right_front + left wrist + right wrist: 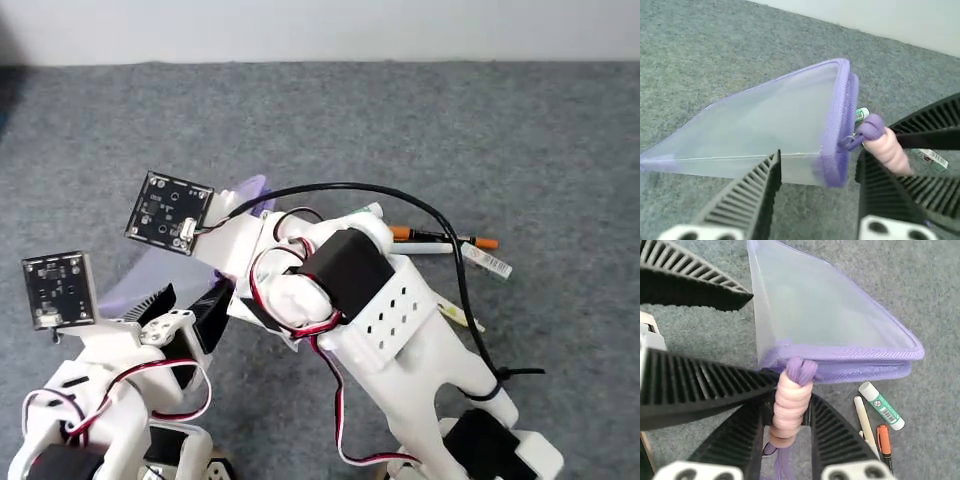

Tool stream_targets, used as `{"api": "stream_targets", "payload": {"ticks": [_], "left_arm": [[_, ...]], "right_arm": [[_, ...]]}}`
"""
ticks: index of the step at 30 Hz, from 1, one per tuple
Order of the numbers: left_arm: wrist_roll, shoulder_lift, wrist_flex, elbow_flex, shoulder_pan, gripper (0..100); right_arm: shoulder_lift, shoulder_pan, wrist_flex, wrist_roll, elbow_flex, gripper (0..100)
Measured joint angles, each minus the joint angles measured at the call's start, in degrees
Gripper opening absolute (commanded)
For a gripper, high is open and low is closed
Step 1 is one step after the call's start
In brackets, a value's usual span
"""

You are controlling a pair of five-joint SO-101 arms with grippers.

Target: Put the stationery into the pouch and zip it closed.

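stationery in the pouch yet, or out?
Out: glue stick, white pen and orange pen lie on the carpet beside the pouch.

Purple pouch [135, 272] hangs from the right gripper — pens [445, 238] nearby.

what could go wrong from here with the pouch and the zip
1. The right gripper is shut on the pink zipper pull, while the left gripper stands open astride the pouch corner. A tug may drag the whole pouch instead of moving the zip.
2. The glue stick and orange pen lie outside on the carpet beside the pouch, so a falling pouch could scatter them.
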Motion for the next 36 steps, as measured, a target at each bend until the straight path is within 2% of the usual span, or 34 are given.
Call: {"api": "stream_targets", "payload": {"ticks": [13,24,32,36], "left_arm": [[0.0,0.0,-0.4,4.5,0.0,24],[-1.0,0.0,-0.4,4.5,-9.1,24],[-1.0,0.0,-0.4,4.5,-9.9,23],[-1.0,0.0,-0.4,4.5,-9.9,16]], "right_arm": [[0.0,0.0,0.0,0.0,0.0,0.9],[0.0,0.0,0.0,0.0,0.0,0.9],[0.0,0.0,0.0,0.0,0.0,0.9],[0.0,0.0,0.0,0.0,0.0,0.9]]}}
